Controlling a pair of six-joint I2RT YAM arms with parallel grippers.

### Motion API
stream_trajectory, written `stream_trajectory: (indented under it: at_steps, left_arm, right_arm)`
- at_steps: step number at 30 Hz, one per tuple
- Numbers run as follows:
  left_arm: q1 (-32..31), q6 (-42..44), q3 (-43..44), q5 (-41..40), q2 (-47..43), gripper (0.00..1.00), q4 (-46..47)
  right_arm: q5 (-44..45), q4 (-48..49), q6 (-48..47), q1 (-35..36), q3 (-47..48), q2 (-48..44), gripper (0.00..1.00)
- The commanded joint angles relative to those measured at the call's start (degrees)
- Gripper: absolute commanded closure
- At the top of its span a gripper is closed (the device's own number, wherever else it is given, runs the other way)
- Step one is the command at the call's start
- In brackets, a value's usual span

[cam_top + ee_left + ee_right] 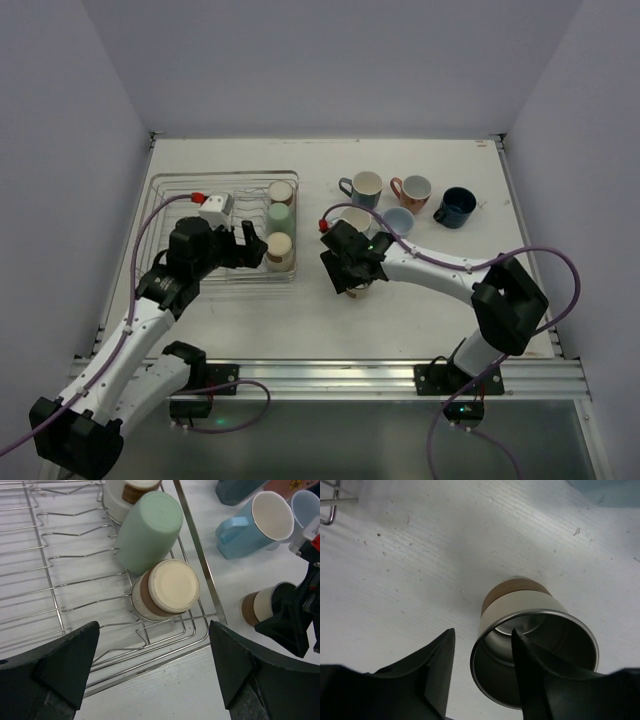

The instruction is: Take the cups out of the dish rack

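Note:
The silver wire dish rack (190,215) sits at the left and holds three tumblers standing upside down in its right end: beige (281,190), pale green (281,217) and beige (280,250). My left gripper (245,246) is open and empty above the rack's front right corner, just short of the near beige tumbler (165,590); the pale green one (150,530) stands behind it. My right gripper (482,635) is open around the rim of an upright beige tumbler (520,605) on the table, one finger inside, the other outside and clear of the wall.
Mugs stand on the table right of the rack: grey-teal (364,185), salmon pink (414,189), navy (457,206), light blue (398,220) and another light blue one (255,527) close behind my right gripper. White walls close in the table on both sides.

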Motion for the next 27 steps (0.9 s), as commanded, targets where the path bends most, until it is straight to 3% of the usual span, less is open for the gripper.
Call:
stream_trajectory:
  at_steps: [1,2,6,11,15,27]
  left_arm:
    - [-3.49,-0.69,2.92,-0.87,1.52,0.07,0.76]
    - [-4.36,-0.86,3.18,-1.75,2.31,0.09,0.76]
    - [-10.33,-1.57,5.47,-8.41,5.47,0.14,0.41]
    - [-16.67,-1.66,9.77,-16.42,11.36,0.24,-0.99]
    - [-19.31,-0.43,11.8,-23.28,17.96,0.25,-2.49]
    - [-19.23,0.89,13.82,-24.09,28.59,0.2,-0.04]
  right_arm:
    - [1.55,1.21,-0.55,0.32,1.68,-4.32,0.47]
    - [1.38,1.39,-0.55,0.32,1.51,-5.38,0.38]
    - [-0.37,3.67,-0.73,0.32,-0.25,-12.4,0.29]
    - [-1.08,7.71,-0.55,0.32,-4.38,-23.37,0.31]
    - [0.14,9.56,-0.55,0.24,-7.81,-29.72,0.37]
    - [-0.12,12.9,-1.43,0.06,-13.26,-37.12,0.37]
